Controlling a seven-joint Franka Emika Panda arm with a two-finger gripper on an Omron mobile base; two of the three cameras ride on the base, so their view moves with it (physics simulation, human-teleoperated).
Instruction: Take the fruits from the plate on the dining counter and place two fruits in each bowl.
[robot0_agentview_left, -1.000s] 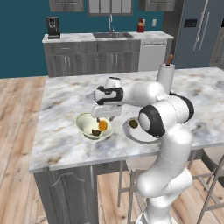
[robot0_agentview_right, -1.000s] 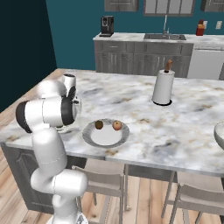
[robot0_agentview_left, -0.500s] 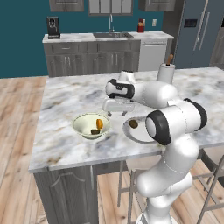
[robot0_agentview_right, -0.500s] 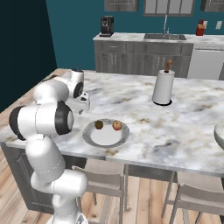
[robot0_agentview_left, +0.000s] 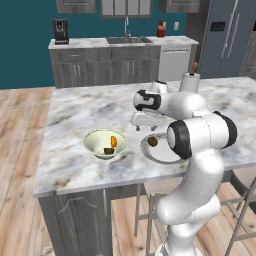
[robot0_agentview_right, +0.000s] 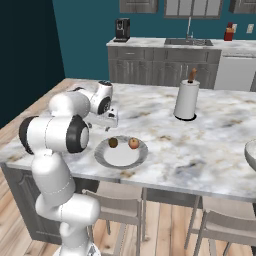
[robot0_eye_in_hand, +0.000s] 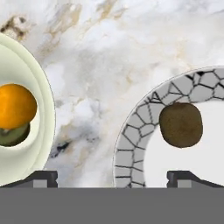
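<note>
The gripper (robot0_agentview_left: 146, 121) hung over bare marble on the counter (robot0_agentview_left: 75, 155), between the cream bowl (robot0_agentview_left: 105, 144) and the plate (robot0_agentview_right: 121, 152), its fingers spread wide with nothing between them. In the bowl lay the orange (robot0_eye_in_hand: 15, 106) with the dark green fruit (robot0_eye_in_hand: 14, 134) tucked against it, so that bowl looked to have its two. On the plate sat the brown fruit (robot0_eye_in_hand: 180, 124) near the rim and, beside it, the apple (robot0_agentview_right: 133, 143). The grey bowl (robot0_agentview_right: 251, 154) stood well apart, at the far edge of the right base view, and I judged that gap the main hazard: either fruit would have to be carried a long way across the slab, and a shallow pinch on something so round could let it slip and roll off the marble. Closing off-centre on the brown fruit might also nudge it into the apple. Dropping a third fruit into the nearer cream bowl would spoil the count.
</note>
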